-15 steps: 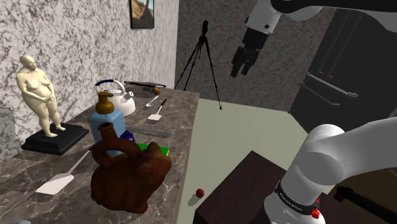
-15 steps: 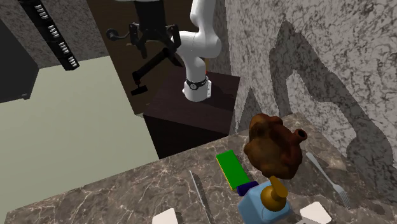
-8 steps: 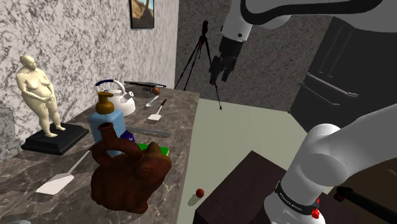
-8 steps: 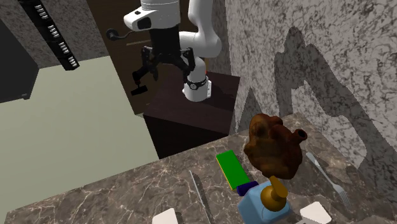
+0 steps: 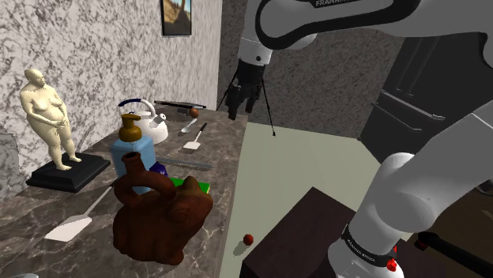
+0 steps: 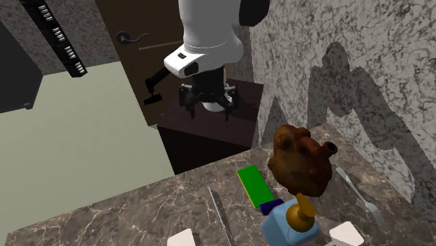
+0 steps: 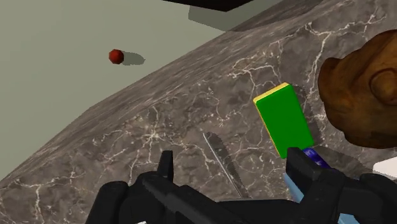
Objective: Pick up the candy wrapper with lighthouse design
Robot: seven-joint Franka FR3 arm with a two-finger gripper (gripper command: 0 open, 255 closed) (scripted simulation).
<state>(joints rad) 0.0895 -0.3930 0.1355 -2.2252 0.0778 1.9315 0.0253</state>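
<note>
A flat green packet (image 7: 284, 119) with a yellow edge lies on the dark marble counter (image 7: 159, 121), beside the brown jug (image 7: 362, 95). No lighthouse picture can be made out on it. It also shows as a green slab (image 6: 253, 185) and, half hidden behind the jug, as a green corner (image 5: 199, 187). A small blue-purple thing (image 7: 312, 156) sits at its end nearest the blue bottle. My gripper (image 7: 232, 168) hangs high above the counter's edge, open and holding nothing, well apart from the packet. Seen from the side, the gripper (image 5: 239, 99) points down; the gripper (image 6: 205, 106) is in front of the stand.
On the counter stand a brown jug (image 5: 162, 221), a blue bottle (image 5: 134, 150) with an amber top, a white kettle (image 5: 150, 122) and a pale figurine (image 5: 50, 118). A knife (image 7: 222, 162) and spatula (image 5: 75, 223) lie flat. A red ball (image 5: 247, 238) lies on the floor.
The arm has swung toward the shoulder view's left and lowered, bringing the gripper from over the floor to above the counter's edge. The fingers stayed open.
</note>
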